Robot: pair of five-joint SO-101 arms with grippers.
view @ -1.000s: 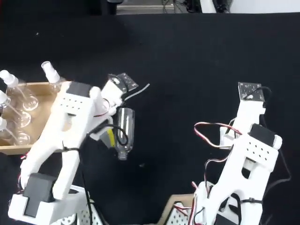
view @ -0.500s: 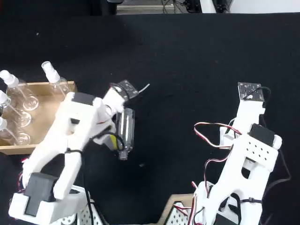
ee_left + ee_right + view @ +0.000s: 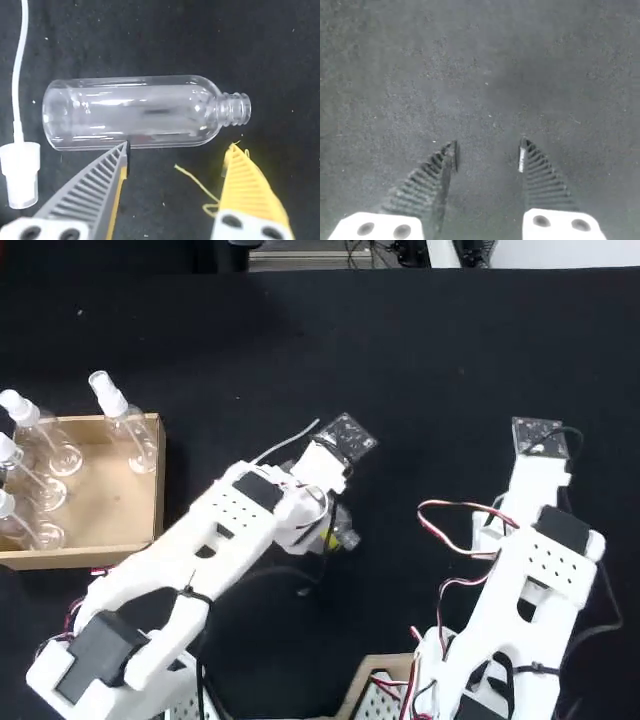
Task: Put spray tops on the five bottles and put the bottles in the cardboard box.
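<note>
Mid-table on black cloth: uncapped bottle lying flat, spray top just beside its base. Left gripper spread, holding nothing, tips by the bottle's side. Right gripper spread over bare cloth. Cardboard box at left edge. Cables past the far edge.

White plastic left arm and right arm; black servos, red-and-white cables; left end effector ribbed grey and yellow.

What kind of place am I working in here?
Probably a robotics lab bench, not a factory line: a table draped in black cloth, the right arm with loose wires showing, and cables trailing at the far edge.
</note>
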